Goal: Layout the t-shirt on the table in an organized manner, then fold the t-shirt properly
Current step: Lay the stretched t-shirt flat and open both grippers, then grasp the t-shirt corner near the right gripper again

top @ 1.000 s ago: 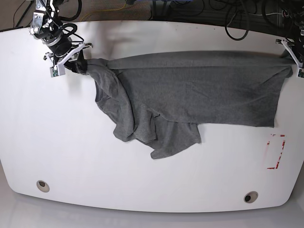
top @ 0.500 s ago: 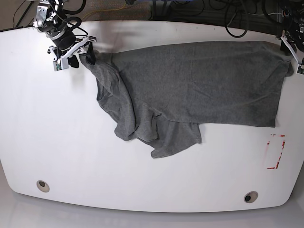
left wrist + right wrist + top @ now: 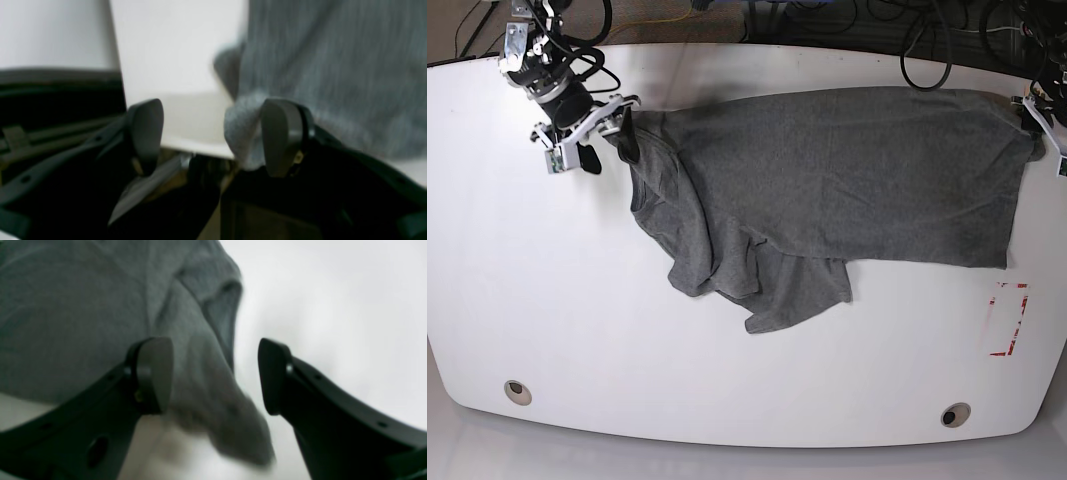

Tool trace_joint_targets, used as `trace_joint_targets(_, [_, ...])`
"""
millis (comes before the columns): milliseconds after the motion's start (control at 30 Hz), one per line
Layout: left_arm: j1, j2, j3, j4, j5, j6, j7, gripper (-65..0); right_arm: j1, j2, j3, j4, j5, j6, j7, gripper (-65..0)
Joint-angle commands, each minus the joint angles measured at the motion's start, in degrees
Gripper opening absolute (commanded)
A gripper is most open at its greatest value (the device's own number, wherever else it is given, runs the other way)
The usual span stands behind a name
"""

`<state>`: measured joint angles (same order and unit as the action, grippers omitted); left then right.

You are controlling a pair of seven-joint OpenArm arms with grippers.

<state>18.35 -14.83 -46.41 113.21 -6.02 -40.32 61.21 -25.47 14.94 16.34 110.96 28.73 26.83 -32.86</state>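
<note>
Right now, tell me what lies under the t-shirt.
Only the white table shows around the t-shirt. The shirt's lower left is bunched over itself, so whatever lies beneath the cloth is hidden.

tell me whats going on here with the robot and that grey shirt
A two-armed robot is spreading a grey t-shirt out on a white table. Both tools are open: the right tool sits at one far corner of the shirt and the left tool at the opposite far corner, neither clamped on the fabric. The main body lies fairly flat along the far side, but the part nearest the right tool is bunched and folded over, so the layout isn't finished and no folding has begun.
</note>
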Motion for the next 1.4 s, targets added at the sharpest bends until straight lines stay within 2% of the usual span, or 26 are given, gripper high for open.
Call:
trace_joint_targets(0, [-1.07, -1.13, -0.49, 1.03, 0.18, 0.32, -0.24, -21.8, 2.75, 0.49, -1.96, -0.06, -0.56, 0.47, 1.7, -26.5])
trace_joint_targets(133, [-2.48, -2.36, -0.49, 1.03, 0.18, 0.32, -0.24, -21.8, 6.53, 0.49, -7.59, -1.55, -5.57, 0.47, 1.7, -26.5])
trace_joint_targets(300, [-3.8, -2.71, -0.49, 1.03, 0.18, 0.32, -0.24, -21.9, 9.96, 0.31, -14.27, -3.75, -16.12, 0.47, 1.7, -26.5])
trace_joint_targets(567, [-4.41, -3.76, -0.4, 0.95, 0.26, 0.32, -0.24, -25.7, 12.33, -4.87, -16.21, -9.02, -31.24, 0.82, 2.05, -27.0])
trace_joint_targets(667, [-4.41, -3.76, -0.4, 0.95, 0.26, 0.32, -0.24, -25.7, 13.3, -5.75, -16.21, -10.87, -33.52, 0.82, 2.49, -27.0])
trace_joint_targets(933, [-4.41, -3.68, -0.22, 0.95, 0.26, 0.32, -0.24, -25.7, 14.44, -6.28, -16.21, -15.7, -33.79, 0.82, 6.97, -27.4])
trace_joint_targets(1033, [-4.41, -3.68, -0.14, 0.86, 0.26, 0.32, -0.24, -25.7, 15.06, -6.37, -16.21, -16.14, -33.79, 0.82, 7.06, -32.2])
trace_joint_targets(1167, [-4.41, -3.68, -0.05, 0.86, 0.26, 0.32, -0.24, -25.7, 15.14, -6.37, -16.21, -16.14, -33.08, 0.82, 7.06, -48.5])
trace_joint_targets(1233, [-4.41, -3.68, -0.05, 0.86, 0.26, 0.32, -0.24, -25.7, 15.14, -6.37, -16.21, -16.06, -32.82, 0.82, 7.06, -54.7])
trace_joint_targets(1300, [-4.5, -3.68, -0.05, 0.86, 0.26, 0.32, -0.24, -25.7, 15.14, -6.37, -16.21, -16.06, -32.73, 0.82, 7.06, -60.1])
trace_joint_targets(1367, [-4.5, -3.68, 0.04, 0.86, 0.26, 0.32, -0.24, -25.7, 15.14, -6.37, -16.21, -15.97, -32.73, 0.82, 7.06, -62.5])
